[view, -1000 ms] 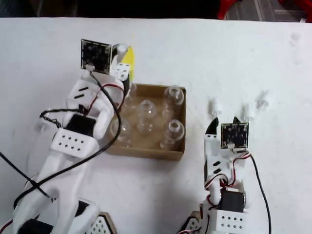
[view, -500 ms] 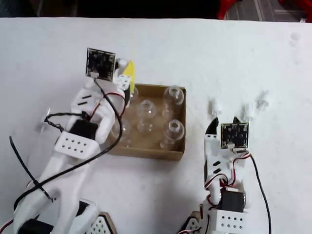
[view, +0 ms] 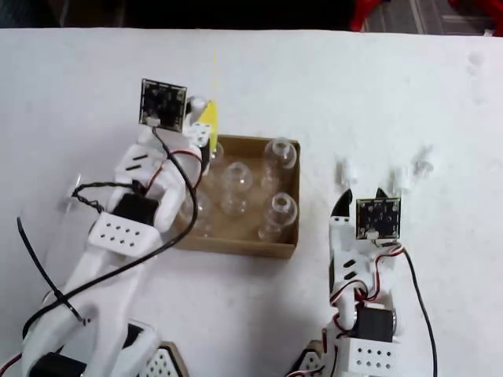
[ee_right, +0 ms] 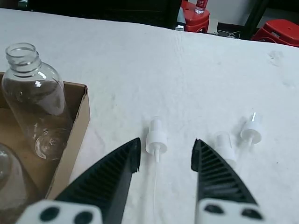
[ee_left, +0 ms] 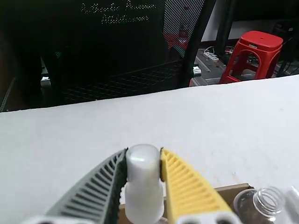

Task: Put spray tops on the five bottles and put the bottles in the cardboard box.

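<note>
Left gripper (ee_left: 143,157), clamped on a spray top (ee_left: 143,186), has shifted slightly over the far-left corner of the cardboard box (view: 236,245), likely aligning to cap one of the bottles (view: 236,179).

Light falls bright and even on the white table (view: 314,78), from above as it seems; shadows are faint and soft; small glints sit on the clear bottle (ee_right: 35,88) (near its shoulder); in the high view the strip at 12 o'clock, beyond the table, is dark.

White table (view: 354,86): cardboard box (view: 236,245) near middle; three loose spray tops (view: 344,169) right of box.
</note>
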Action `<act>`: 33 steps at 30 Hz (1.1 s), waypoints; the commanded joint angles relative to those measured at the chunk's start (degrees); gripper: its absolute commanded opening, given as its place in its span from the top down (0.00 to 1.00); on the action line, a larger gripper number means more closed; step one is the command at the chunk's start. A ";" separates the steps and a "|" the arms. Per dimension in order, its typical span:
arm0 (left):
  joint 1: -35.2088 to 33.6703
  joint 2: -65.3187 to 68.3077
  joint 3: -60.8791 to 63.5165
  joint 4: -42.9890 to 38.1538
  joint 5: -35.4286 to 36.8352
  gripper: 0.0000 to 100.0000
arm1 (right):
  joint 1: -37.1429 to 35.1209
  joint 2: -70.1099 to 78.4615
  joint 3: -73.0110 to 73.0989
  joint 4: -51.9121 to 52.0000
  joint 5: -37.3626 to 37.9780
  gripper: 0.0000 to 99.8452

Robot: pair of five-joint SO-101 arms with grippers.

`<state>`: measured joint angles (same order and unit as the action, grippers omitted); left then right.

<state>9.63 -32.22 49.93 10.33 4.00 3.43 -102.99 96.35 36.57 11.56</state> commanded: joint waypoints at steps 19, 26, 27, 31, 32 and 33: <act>-2.33 0.31 1.14 -10.90 -8.62 0.98 | 0.04 -0.22 0.53 -0.40 0.70 0.84; 3.12 -0.22 2.20 -10.02 -8.53 0.98 | 0.04 -0.22 0.53 -0.40 0.70 0.84; 3.56 -0.22 2.29 -10.02 -8.44 0.98 | 0.04 -0.22 0.53 -0.40 0.70 0.84; 3.65 -0.31 2.29 -8.53 -6.77 0.98 | 0.04 -0.22 0.53 -0.40 0.70 0.84; 3.47 -0.31 2.29 -7.30 -5.36 0.98 | 0.04 -0.22 0.53 -0.40 0.70 0.84; 3.38 -0.31 2.02 -5.80 -4.48 0.98 | 0.04 -0.22 0.53 -0.40 0.70 0.84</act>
<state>12.62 -31.69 52.48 1.19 -4.09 3.43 -102.99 96.35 36.57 11.56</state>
